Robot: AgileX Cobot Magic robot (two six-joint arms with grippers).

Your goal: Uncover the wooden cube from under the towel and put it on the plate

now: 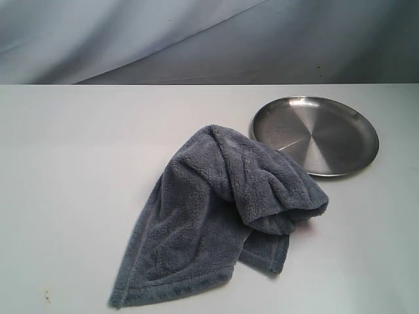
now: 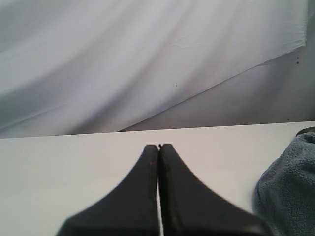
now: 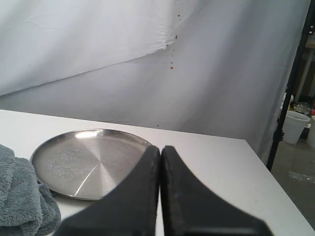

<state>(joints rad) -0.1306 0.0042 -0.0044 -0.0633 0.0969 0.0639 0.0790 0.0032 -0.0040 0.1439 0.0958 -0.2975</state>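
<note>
Backdrop (image 1: 196,39): a pale cloth hangs behind the plate and fills the rear of the scene.
Table (image 1: 65,163): a plain white top that carries the plate and the towel.
Towel (image 1: 216,216): grey-blue fleece, crumpled and folded over itself. It spreads away from the plate, with one fold reaching the rim; whether the two touch I cannot tell.
Plate (image 1: 327,140): round steel dish, bare, with nothing on it.
Cube: not visible in any view. I judge it sits under the bunched part of the towel, just beside the plate, but no bulge gives a sure spot.
Progress: nothing is done, by the look of things. The towel covers whatever is beneath it and the plate is empty. The whole job is left: lift or drag the towel aside, find and grasp the cube, carry it over and set it on the plate.
Left gripper (image 2: 158,147): fingers pressed together with only a hairline seam between them, holding nothing and touching nothing. It hangs above bare table on the side of the towel away from the plate.
Right gripper (image 3: 161,148): fingers likewise closed tip to tip and empty. It points past the plate's edge, near it and clear of its rim.
</note>
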